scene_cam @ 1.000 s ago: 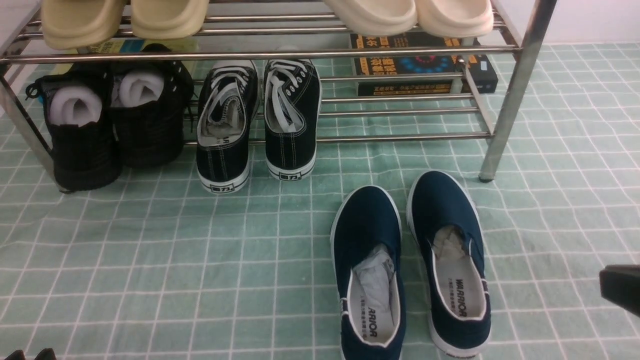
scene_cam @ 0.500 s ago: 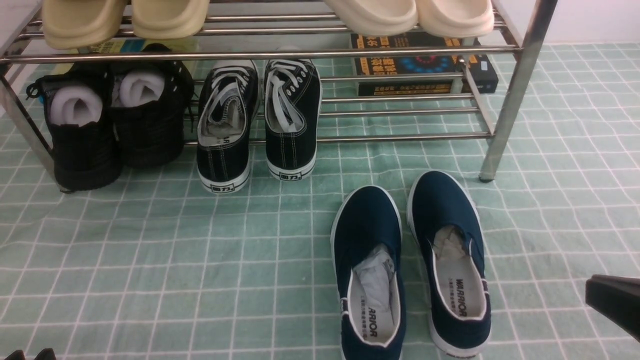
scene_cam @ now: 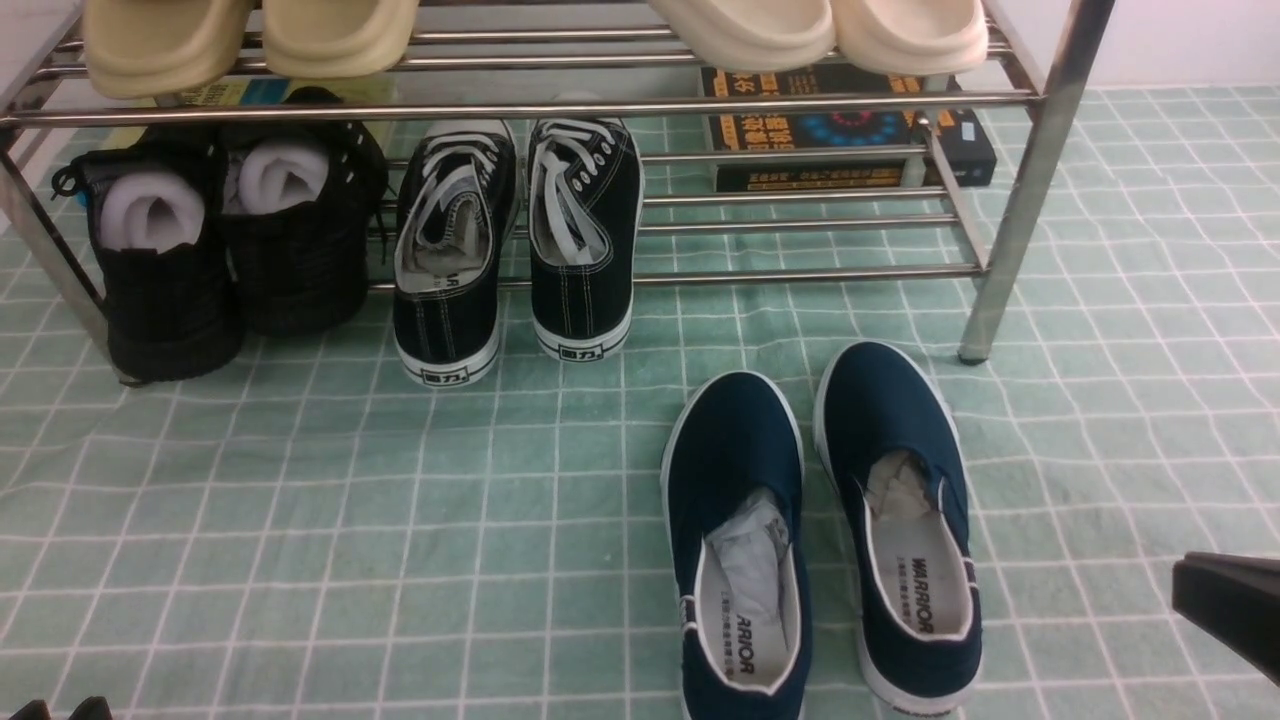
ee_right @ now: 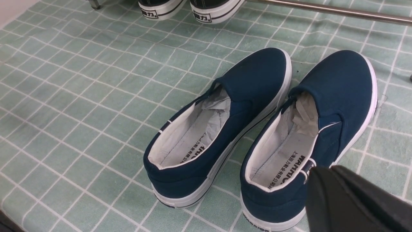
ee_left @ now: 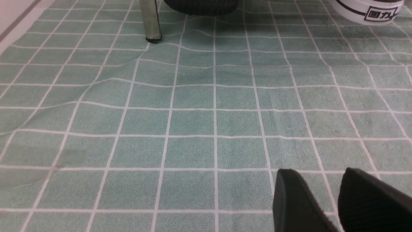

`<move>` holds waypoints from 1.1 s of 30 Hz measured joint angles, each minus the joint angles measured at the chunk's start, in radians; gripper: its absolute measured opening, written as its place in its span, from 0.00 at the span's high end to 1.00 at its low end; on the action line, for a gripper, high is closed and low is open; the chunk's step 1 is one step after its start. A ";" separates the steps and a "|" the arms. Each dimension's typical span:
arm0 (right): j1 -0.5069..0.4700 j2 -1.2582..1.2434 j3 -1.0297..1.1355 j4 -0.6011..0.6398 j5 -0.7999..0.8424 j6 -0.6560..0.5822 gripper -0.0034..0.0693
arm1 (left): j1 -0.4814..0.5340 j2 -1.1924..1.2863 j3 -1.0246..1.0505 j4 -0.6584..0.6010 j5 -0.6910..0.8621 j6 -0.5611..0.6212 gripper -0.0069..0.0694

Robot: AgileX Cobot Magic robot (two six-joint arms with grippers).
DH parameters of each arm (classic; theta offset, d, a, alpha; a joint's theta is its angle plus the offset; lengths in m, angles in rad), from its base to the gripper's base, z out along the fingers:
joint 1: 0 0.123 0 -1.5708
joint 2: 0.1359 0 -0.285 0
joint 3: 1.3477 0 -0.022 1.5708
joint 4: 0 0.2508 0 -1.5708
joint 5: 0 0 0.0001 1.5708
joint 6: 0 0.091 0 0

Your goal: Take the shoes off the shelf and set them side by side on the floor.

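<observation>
Two navy slip-on shoes, one on the left and one on the right, lie side by side on the pale green gridded floor, toes toward the chrome shelf. The right wrist view shows the same two shoes, one beside the other, both stuffed with grey paper. My right gripper is shut and holds nothing; its tip hovers well above the floor, off to the right of the right shoe. My left gripper is open over bare floor, and only its tips peek in at the bottom left of the front view.
On the shelf's lower tier stand black lace-up sneakers and a pair of black mesh shoes. Cream slippers sit on the upper tier. A dark box lies behind the rack. A shelf leg stands on rumpled cloth.
My right gripper has come a little farther into the front view from the right edge and sunk slightly. The shoes and the left arm have stayed put.
</observation>
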 joint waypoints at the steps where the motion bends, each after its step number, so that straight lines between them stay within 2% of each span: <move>1: 0.000 -0.001 0.001 -0.001 -0.006 0.000 0.95 | 0.000 0.000 0.000 0.000 0.000 0.000 0.59; 7: -0.003 -0.047 0.078 -0.066 -0.163 0.000 0.94 | 0.000 0.000 0.000 0.000 0.000 0.000 0.59; 9: -0.041 -0.085 0.139 -0.109 -0.243 0.000 0.94 | 0.000 0.000 0.000 0.000 0.000 0.000 0.59; 13: -0.197 -0.185 0.243 -0.129 -0.280 0.000 0.93 | 0.000 0.000 0.000 0.000 0.000 0.000 0.59; 14: -0.197 -0.190 0.248 -0.129 -0.280 0.000 0.93 | 0.000 0.000 0.000 0.000 0.000 0.000 0.59; 16: -0.308 -0.266 0.317 -0.131 -0.273 0.000 0.93 | 0.000 0.000 0.000 0.000 0.000 0.000 0.59; 21: -0.436 -0.406 0.397 -0.131 -0.209 0.000 0.93 | 0.000 0.000 0.000 0.000 0.000 0.000 0.59; 27: -0.518 -0.513 0.443 -0.131 -0.096 0.000 0.92 | 0.000 0.000 0.000 0.000 0.000 0.000 0.59; 33: -0.557 -0.531 0.448 -0.132 -0.069 0.000 0.91 | 0.000 0.000 0.000 0.000 0.000 0.000 0.59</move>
